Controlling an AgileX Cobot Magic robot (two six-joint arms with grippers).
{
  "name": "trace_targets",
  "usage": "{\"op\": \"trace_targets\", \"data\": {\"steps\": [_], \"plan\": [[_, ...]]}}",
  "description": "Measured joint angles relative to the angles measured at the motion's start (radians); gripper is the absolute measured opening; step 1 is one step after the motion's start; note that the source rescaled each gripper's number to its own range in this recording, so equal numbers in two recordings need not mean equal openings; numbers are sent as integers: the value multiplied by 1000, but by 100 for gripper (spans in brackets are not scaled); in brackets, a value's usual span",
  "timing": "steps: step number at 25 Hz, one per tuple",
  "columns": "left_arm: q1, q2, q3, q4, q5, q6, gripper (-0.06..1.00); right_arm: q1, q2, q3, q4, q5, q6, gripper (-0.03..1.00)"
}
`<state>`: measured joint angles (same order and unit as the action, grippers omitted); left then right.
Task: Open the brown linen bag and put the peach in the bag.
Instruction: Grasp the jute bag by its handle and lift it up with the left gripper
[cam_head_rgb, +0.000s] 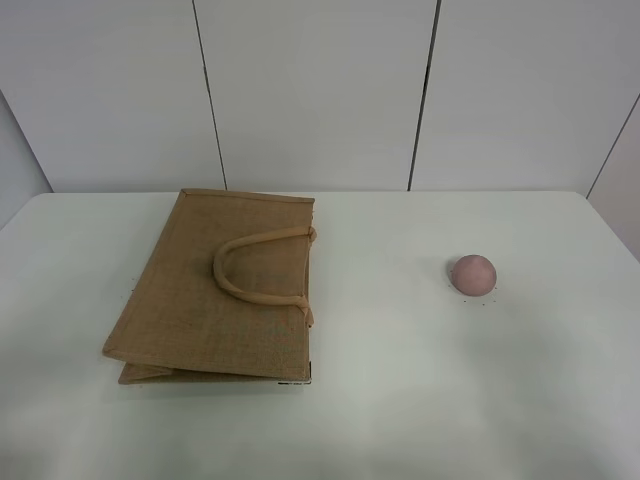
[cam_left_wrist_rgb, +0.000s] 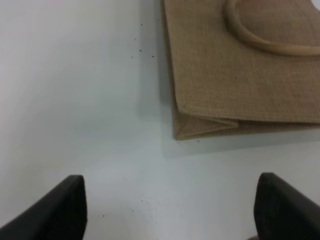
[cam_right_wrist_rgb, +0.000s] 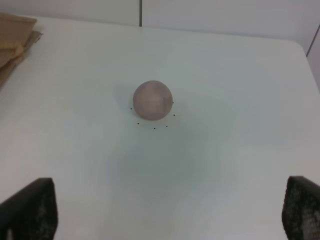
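progress: nothing done yet | brown linen bag (cam_head_rgb: 215, 285) laid flat, unopened, at left | peach (cam_head_rgb: 473, 274) not yet picked, at right | left gripper (cam_left_wrist_rgb: 170, 200) and right gripper (cam_right_wrist_rgb: 172, 200) spread wide, empty

Wide bare table (cam_head_rgb: 390, 340) between the brown linen bag (cam_head_rgb: 190, 300) and the peach (cam_head_rgb: 473, 274) — free room around both

Prob. a lab test bench: bare white table (cam_head_rgb: 400, 400), plain white panel walls (cam_head_rgb: 310, 90).

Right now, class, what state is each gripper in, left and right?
Left gripper: open, holding nothing.
Right gripper: open, holding nothing.
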<state>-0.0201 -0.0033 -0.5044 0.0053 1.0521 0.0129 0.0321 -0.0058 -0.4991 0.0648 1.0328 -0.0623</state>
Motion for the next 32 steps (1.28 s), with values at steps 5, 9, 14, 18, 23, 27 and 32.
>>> {"op": "trace_targets", "data": {"steps": [5,9,14,18,23,27,32], "plan": [[0,0,0,0,0,0,92,0,0,0,0,0,0,100],[0,0,0,0,0,0,92,0,0,0,0,0,0,100],[0,119,-51,-5,1,0,92,0,0,0,0,0,0,100],[0,399,-151,1,-8,0,92,0,0,0,0,0,0,100],[0,823,-316,1,-68,0,92,0,0,0,0,0,0,100],[0,1138,-475,1,-126,0,92,0,0,0,0,0,0,100],[0,1490,-707,-5,-168,0,92,0,0,0,0,0,0,100]]}}
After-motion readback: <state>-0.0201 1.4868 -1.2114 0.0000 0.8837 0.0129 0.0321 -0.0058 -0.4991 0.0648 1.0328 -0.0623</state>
